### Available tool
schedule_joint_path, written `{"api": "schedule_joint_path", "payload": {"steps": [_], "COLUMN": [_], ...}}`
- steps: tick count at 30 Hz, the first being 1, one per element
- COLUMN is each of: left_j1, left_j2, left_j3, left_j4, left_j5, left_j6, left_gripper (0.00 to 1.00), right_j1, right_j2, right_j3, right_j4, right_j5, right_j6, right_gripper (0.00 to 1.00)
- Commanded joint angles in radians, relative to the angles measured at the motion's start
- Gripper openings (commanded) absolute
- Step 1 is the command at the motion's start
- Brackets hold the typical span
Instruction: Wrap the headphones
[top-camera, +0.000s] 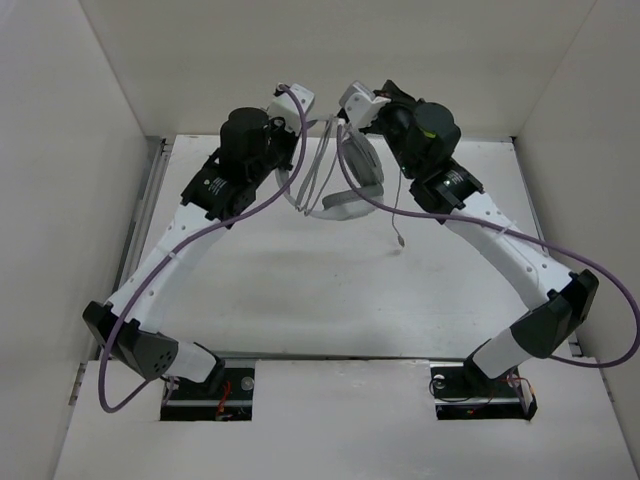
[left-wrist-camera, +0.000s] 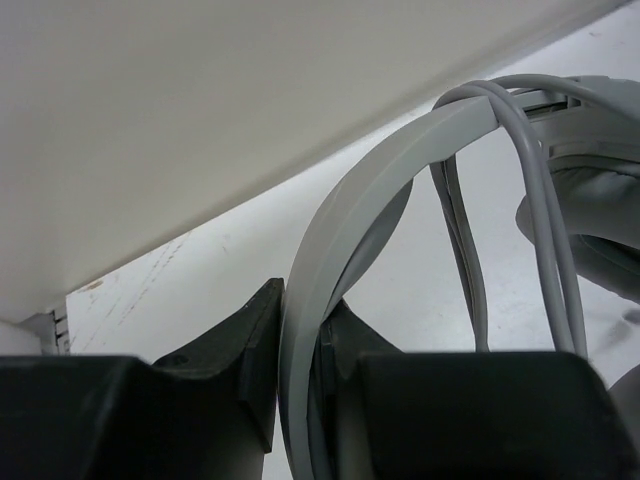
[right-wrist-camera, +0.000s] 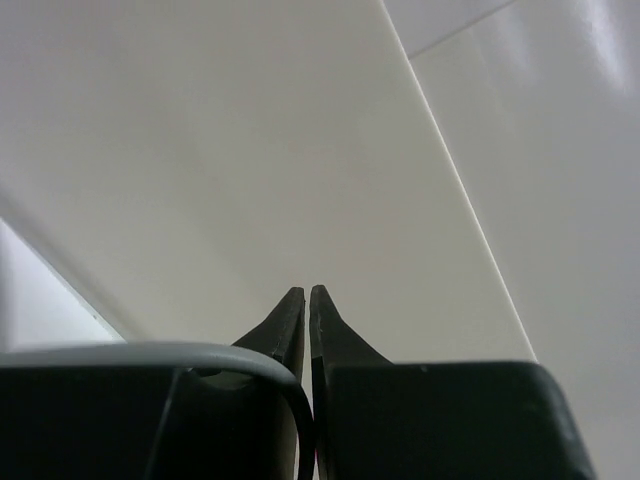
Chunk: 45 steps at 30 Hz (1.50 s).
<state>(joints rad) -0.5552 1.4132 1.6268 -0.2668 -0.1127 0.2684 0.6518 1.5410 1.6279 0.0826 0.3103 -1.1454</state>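
Note:
The white headphones (top-camera: 352, 178) are held up over the back middle of the table, between both arms. My left gripper (left-wrist-camera: 300, 330) is shut on the curved headband (left-wrist-camera: 380, 190); in the top view it (top-camera: 296, 170) is just left of the headphones. Loops of the thin grey cable (left-wrist-camera: 555, 250) hang over the headband, and a grey ear cushion (left-wrist-camera: 600, 200) shows at right. My right gripper (right-wrist-camera: 308, 300) points at the back wall, its jaws pressed on a stretch of the cable (right-wrist-camera: 150, 352). The cable's free end (top-camera: 398, 240) trails down to the table.
White walls (top-camera: 110, 120) close in the table at the back and both sides. The table edge rail (top-camera: 150, 190) runs along the left. Thick purple robot cables (top-camera: 590, 270) arc beside each arm. The arm bases (top-camera: 210, 385) sit at the near edge.

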Motion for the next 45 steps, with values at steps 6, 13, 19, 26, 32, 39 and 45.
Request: {"api": "schedule_joint_path", "payload": {"steps": [6, 13, 19, 26, 32, 39, 45], "left_j1": [-0.056, -0.068, -0.088, -0.096, -0.102, -0.012, 0.053], "left_j2": [-0.077, -0.082, -0.073, -0.027, -0.011, 0.029, 0.056], "left_j3": [0.036, 0.125, 0.229, 0.389, 0.412, 0.507, 0.565], "left_j4": [-0.032, -0.063, -0.113, -0.183, -0.192, -0.112, -0.066], "left_j5": [0.183, 0.232, 0.297, 0.393, 0.444, 0.416, 0.439], "left_j6": [-0.011, -0.032, -0.067, -0.122, -0.187, -0.363, -0.498], "left_gripper": [0.00, 0.00, 0.01, 0.01, 0.00, 0.00, 0.00], "right_j1": [-0.080, -0.180, -0.255, -0.283, -0.278, -0.303, -0.303], "right_j2": [-0.018, 0.011, 0.079, 0.145, 0.157, 0.122, 0.071], "right_j3": [0.130, 0.130, 0.145, 0.196, 0.184, 0.032, -0.132], "right_j4": [-0.036, -0.138, -0.173, -0.230, -0.245, -0.143, 0.102], "right_j5": [-0.094, -0.223, -0.321, -0.445, -0.506, -0.788, -1.026], "right_j6": [0.205, 0.412, 0.551, 0.726, 0.820, 1.169, 1.505], "right_gripper": [0.12, 0.11, 0.11, 0.10, 0.10, 0.10, 0.11]}}
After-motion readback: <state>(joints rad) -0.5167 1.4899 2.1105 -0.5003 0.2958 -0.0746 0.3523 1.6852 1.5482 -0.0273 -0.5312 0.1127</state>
